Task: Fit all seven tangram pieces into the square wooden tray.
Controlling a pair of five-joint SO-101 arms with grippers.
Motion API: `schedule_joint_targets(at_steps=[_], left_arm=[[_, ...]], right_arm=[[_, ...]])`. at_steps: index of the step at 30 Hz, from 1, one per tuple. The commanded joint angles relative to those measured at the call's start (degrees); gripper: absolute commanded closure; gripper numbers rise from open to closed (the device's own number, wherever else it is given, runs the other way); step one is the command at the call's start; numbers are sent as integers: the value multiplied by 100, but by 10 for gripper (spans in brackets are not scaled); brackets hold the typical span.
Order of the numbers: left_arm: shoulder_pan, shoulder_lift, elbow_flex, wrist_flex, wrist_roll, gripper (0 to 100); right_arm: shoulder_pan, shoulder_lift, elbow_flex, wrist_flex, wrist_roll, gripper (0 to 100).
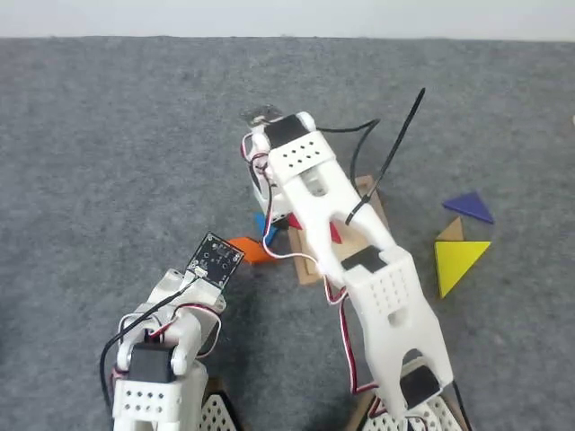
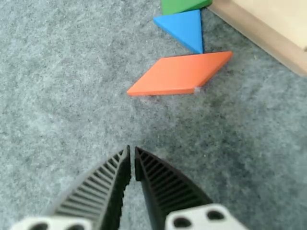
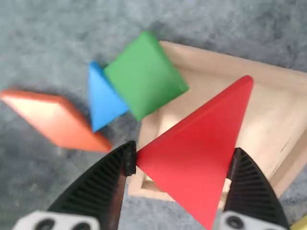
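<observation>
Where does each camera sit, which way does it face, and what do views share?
High view: fixed overhead, facing down at the mat; left arm and right arm show.
Left wrist view: on the left arm, facing past the shut left end effector to the orange parallelogram.
Right wrist view: on the right arm, facing past the right end effector gripping the red triangle, tray beyond.
Shared: all three show the orange parallelogram.

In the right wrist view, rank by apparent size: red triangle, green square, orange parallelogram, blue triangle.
Largest: red triangle piece, though nearest the camera.
Next: green square piece and orange parallelogram piece, too alike to rank.
Smallest: blue triangle piece.
</observation>
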Motion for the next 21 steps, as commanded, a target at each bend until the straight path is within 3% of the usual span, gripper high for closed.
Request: schedule_joint_targets(at_steps=[1, 6, 15, 18, 21], left_arm=[[-44, -70, -66, 18, -70, 987], [-44, -70, -66, 18, -70, 987], [-44, -70, -66, 18, -70, 987], [-44, -70, -66, 18, -70, 987], [-44, -70, -66, 18, -70, 987]], right_arm=[[-338, -1007, 686, -268, 448, 750], [-40, -2000, 2145, -945, 2356, 750], [971, -2123, 2488, -1349, 6769, 750], [989, -1824, 2505, -1297, 7692, 750], [1007, -1437, 2470, -1358, 8105, 750]])
